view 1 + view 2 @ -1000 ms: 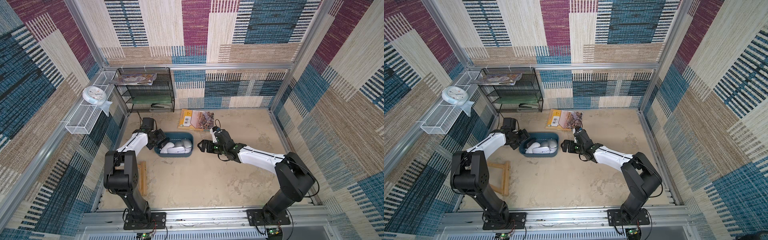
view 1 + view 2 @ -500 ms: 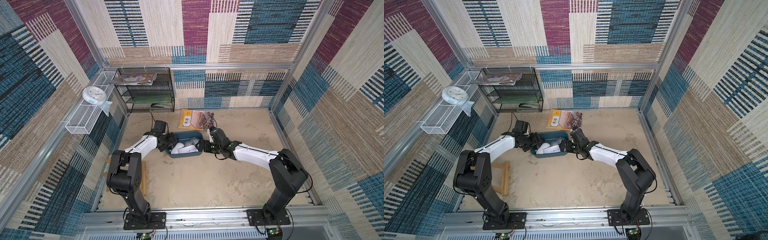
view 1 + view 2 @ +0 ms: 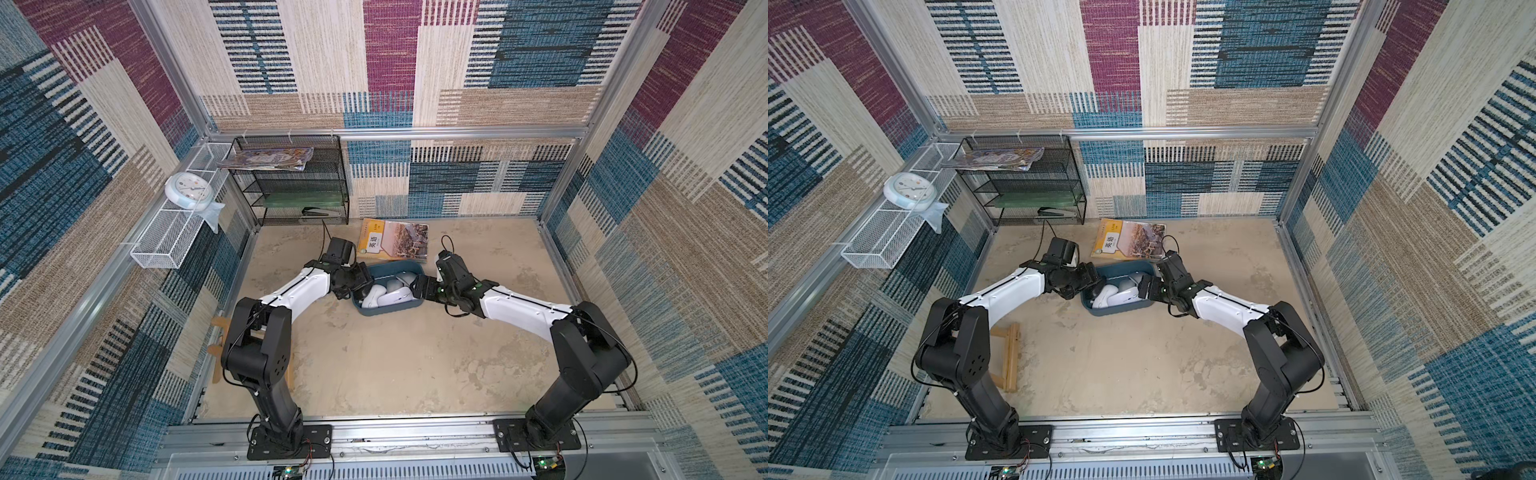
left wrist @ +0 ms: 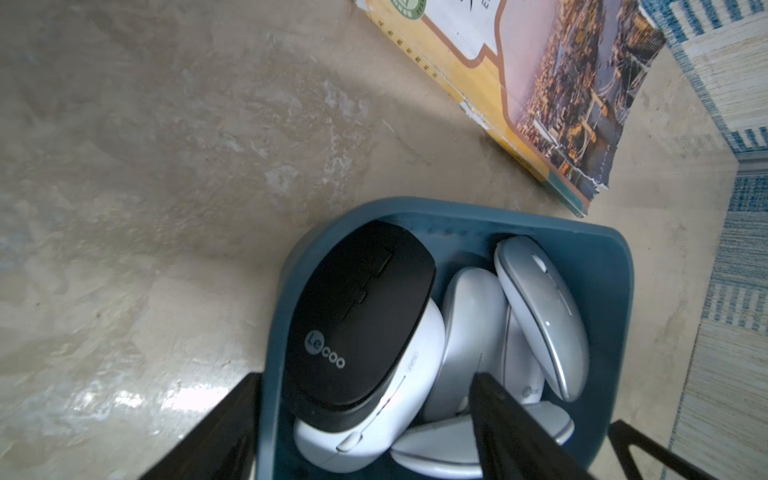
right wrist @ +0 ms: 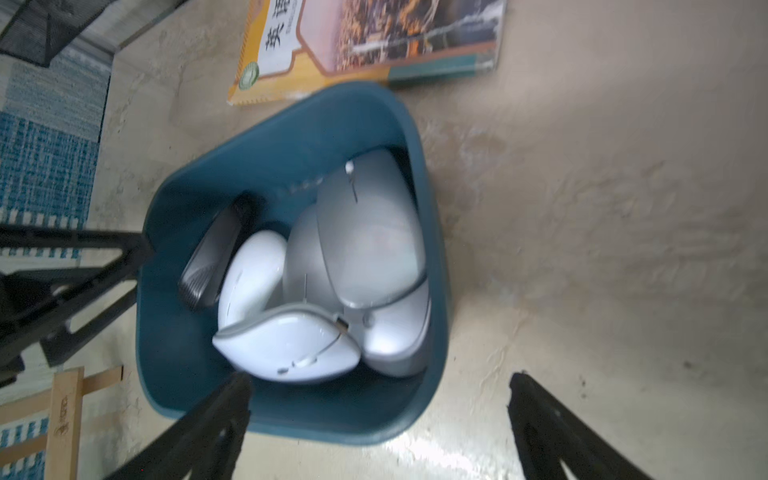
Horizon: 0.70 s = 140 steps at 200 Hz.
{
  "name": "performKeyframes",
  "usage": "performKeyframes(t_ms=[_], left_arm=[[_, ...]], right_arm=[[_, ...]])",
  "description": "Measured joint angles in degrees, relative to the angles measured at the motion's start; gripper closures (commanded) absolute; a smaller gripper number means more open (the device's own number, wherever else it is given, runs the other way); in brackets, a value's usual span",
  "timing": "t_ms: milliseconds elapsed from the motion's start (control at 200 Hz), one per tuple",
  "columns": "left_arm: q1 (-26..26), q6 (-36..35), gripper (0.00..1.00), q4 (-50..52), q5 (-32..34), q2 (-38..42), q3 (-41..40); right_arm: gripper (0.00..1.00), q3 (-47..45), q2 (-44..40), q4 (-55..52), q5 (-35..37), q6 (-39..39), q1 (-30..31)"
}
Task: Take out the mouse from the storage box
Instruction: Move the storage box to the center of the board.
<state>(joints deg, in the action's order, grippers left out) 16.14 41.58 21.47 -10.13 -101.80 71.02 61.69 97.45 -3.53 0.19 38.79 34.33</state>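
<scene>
**Desk:** What are the claws doing?

**Photographer:** Seen from above, the left gripper (image 3: 362,281) stands with its jaws apart at the 9 o'clock end of the storage box (image 3: 388,311). The left wrist view shows one of its fingers (image 4: 503,419) inside the box above the white mice (image 3: 388,296). Its mate is outside the wall, over the floor (image 3: 395,365). The wall and a black-topped mouse (image 4: 357,316) sit between them. I cannot tell whether either finger presses on anything. The right gripper (image 3: 417,286) is spread wide at the 3 o'clock end. It sits astride that wall, with one finger (image 5: 216,415) within the box and the other outside.

**Desk:** And the mice?

**Photographer:** All are in the box. The black-topped one lies uppermost at the left arm's end, resting on a white one. A slim silver mouse (image 4: 540,316) lies alongside.

**Desk:** Around the box?

**Photographer:** A book (image 3: 395,241) lies just beside it at 12 o'clock. A black wire rack (image 3: 291,187) stands at 11 o'clock against the back wall. At 10 o'clock a white wire basket (image 3: 166,237) on the side wall carries a clock (image 3: 189,194). A wooden stand (image 3: 1009,357) lies at 8 o'clock.
</scene>
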Motion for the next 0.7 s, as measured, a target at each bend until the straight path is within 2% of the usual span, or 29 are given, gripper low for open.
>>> performKeyframes(t_ms=[150, 321, 501, 701], left_arm=[[0.2, 0.0, 0.2, 0.0, 0.0, -1.3, 0.6], [1.2, 0.0, 0.23, 1.1, 0.7, -2.8, 1.8], [4.0, 0.2, 0.26, 2.8, 0.6, -5.5, 6.1], [7.3, 0.2, 0.26, 4.8, 1.4, -8.7, 11.6]], right_arm=[[0.01, 7.6, 6.3, -1.9, -0.9, -3.0, -0.2], [0.02, 9.6, 8.9, -3.6, -1.2, -4.1, -1.1], [0.05, 6.8, 6.9, -3.8, -1.2, -4.5, -1.4], [0.08, -0.5, 1.5, -2.9, 0.0, -3.9, -2.5]])
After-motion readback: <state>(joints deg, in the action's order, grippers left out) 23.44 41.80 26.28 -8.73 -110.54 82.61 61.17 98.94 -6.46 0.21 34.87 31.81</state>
